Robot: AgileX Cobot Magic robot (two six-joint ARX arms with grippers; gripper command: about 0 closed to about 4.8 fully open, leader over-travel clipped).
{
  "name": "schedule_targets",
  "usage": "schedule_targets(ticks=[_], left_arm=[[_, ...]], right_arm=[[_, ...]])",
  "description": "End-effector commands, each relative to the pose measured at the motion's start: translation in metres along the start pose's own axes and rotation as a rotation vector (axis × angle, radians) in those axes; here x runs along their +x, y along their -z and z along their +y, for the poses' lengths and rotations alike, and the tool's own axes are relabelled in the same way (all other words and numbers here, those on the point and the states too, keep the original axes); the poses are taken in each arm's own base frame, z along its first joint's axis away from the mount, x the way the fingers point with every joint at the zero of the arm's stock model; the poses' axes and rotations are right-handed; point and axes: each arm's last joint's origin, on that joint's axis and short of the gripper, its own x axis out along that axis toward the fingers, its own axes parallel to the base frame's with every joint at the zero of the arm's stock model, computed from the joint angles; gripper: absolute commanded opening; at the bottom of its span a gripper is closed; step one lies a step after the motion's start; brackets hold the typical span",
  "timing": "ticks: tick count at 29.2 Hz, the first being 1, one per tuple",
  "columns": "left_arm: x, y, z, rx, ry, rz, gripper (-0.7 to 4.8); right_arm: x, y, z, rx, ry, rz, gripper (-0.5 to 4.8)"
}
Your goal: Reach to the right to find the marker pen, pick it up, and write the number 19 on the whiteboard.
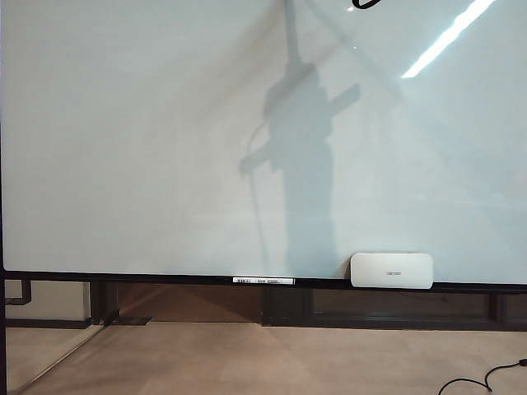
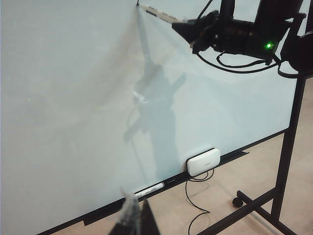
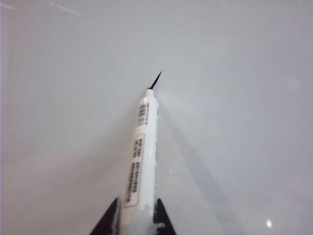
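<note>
The whiteboard [image 1: 148,148] fills the exterior view, where only the right arm's shadow and a bit of its black cable show. In the right wrist view my right gripper [image 3: 136,208] is shut on the marker pen [image 3: 142,161], a white barrel with a label, whose black tip rests at the whiteboard [image 3: 234,73]. The left wrist view shows that right gripper [image 2: 188,28] high up, holding the marker pen [image 2: 159,13] slanted, tip against the whiteboard [image 2: 63,98]. My left gripper [image 2: 138,218] hangs low before the board's bottom rail, fingers together and empty. The number 19 is not in view.
A white eraser [image 1: 391,270] sits on the dark bottom rail [image 1: 123,277], also seen as the eraser [image 2: 203,161]. A second white marker [image 1: 263,281] lies on the rail. The board's black stand [image 2: 288,142] and a floor cable [image 2: 195,205] are at the right.
</note>
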Motion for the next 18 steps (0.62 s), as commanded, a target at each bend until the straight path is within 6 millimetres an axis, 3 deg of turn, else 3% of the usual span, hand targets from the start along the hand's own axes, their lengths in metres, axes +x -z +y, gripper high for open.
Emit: schedule_targets(ticks=[1,18], left_arm=[[0.000,-0.002,0.000,0.007,0.004,-0.010,-0.05],[0.000,-0.002,0.000,0.030,0.003,-0.010,-0.05]], right_arm=[[0.000,0.005,0.000,-0.002,0.020,0.063,-0.05],[0.006,0.058,0.008,0.004,0.002,0.346,-0.05]])
